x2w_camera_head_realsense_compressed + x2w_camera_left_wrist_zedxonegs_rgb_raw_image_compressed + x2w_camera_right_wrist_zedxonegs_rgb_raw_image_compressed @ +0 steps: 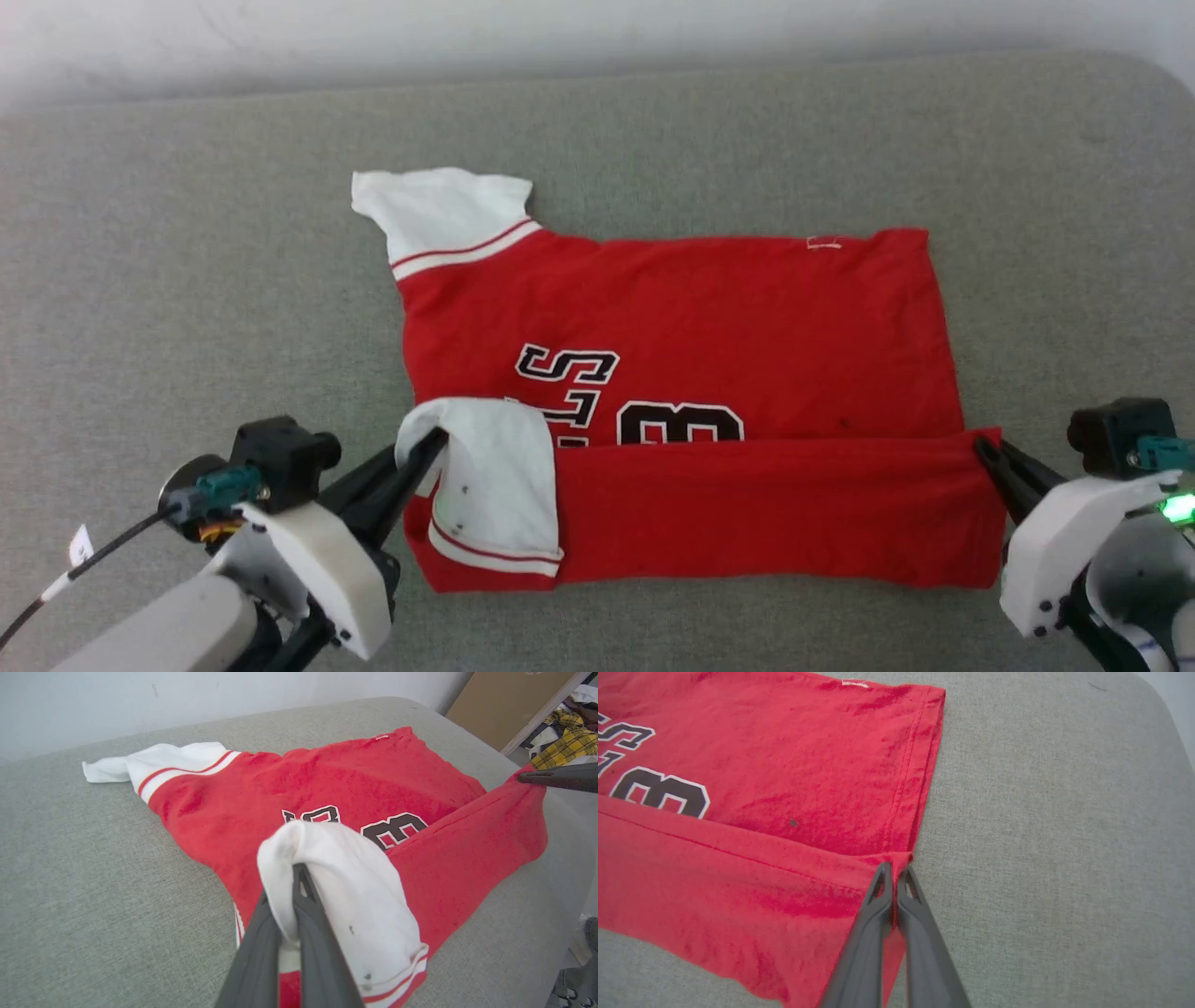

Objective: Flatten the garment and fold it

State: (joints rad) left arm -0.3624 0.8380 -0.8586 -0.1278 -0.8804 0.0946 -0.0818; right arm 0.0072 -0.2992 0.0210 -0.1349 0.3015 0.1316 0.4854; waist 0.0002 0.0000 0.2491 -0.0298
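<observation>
Grey upholstery (168, 280) underneath, and over on the left, the left gripper (435, 439) is clamped tight on the white near sleeve (495, 476), which is flopped over onto the red. Across the middle the garment (691, 317) lies spread, its near edge folded up over the black print. On the right, the right gripper (982, 446) pinches the folded hem corner.

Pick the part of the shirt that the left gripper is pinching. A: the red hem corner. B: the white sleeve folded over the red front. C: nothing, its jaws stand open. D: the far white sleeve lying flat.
B: the left gripper is shut on the white sleeve that is folded over the red front of the garment, while the right gripper pinches the red hem corner.
</observation>
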